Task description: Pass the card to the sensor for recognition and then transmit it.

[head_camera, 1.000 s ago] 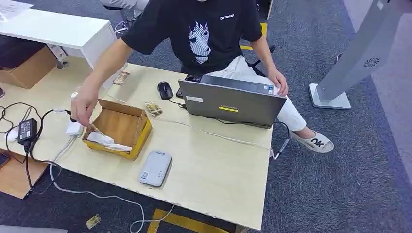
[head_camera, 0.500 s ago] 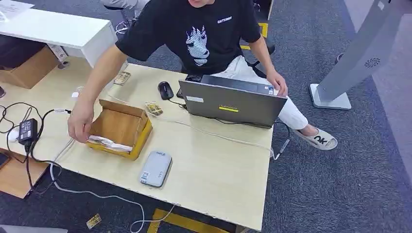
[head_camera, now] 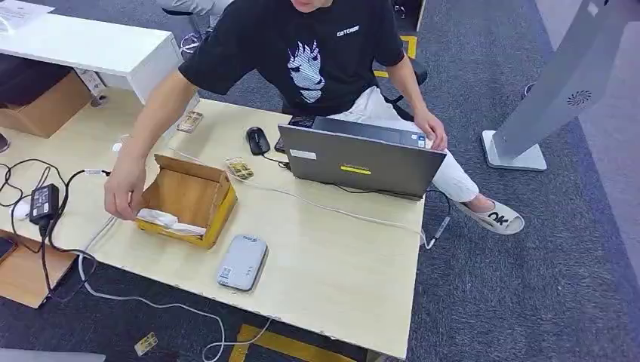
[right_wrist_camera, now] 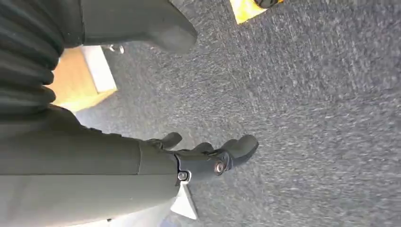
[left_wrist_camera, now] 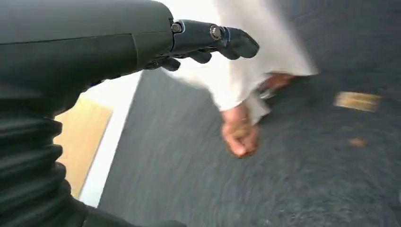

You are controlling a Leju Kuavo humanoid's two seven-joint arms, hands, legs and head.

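My left robot hand (left_wrist_camera: 208, 40) hangs over grey carpet, fingers apart, holding nothing. My right robot hand (right_wrist_camera: 208, 156) is likewise spread and empty above the carpet. The sensor (head_camera: 242, 262) lies flat at lower centre of the head view, near the front edge of the bench (head_camera: 340, 271), with bare surface to its right. The box (head_camera: 187, 199) sits just left of it; a person's hand (head_camera: 124, 192) touches the box's left side. I cannot tell which item is the card. The laptop (head_camera: 358, 157) stands at the bench's far edge. Cables (head_camera: 68, 241) crowd the left end.
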